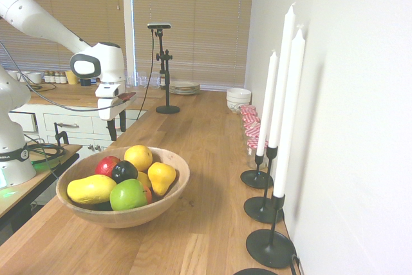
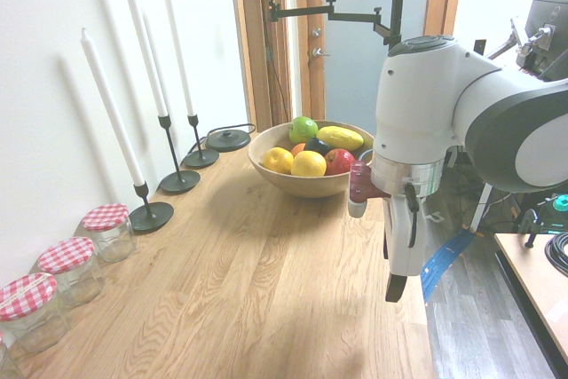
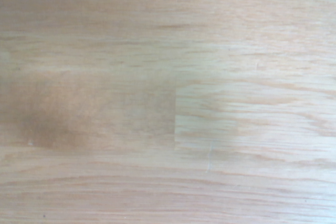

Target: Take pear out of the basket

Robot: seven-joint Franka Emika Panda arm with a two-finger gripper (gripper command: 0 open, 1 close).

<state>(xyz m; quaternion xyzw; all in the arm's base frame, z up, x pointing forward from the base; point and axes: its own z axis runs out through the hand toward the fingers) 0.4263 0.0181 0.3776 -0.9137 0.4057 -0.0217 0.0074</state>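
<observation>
The basket (image 1: 168, 189), a wide wooden bowl, stands on the wooden counter and holds several fruits. The pear (image 1: 138, 157) is the pointed yellow fruit on the bowl's right side in the first exterior view. In the second exterior view the pear (image 2: 309, 164) lies at the near rim of the basket (image 2: 266, 169). My gripper (image 1: 117, 127) hangs open and empty above the counter, well away from the bowl, near the counter's edge. The second exterior view shows the gripper (image 2: 396, 290) pointing down. The wrist view shows only bare wood.
In the bowl also lie a round yellow fruit (image 1: 161, 177), a long yellow one (image 1: 91, 189), a green apple (image 1: 127, 194), a red apple (image 1: 106, 165) and a dark plum (image 1: 123, 170). White candles in black holders (image 1: 270, 246) and red-lidded jars (image 2: 107, 229) line the wall.
</observation>
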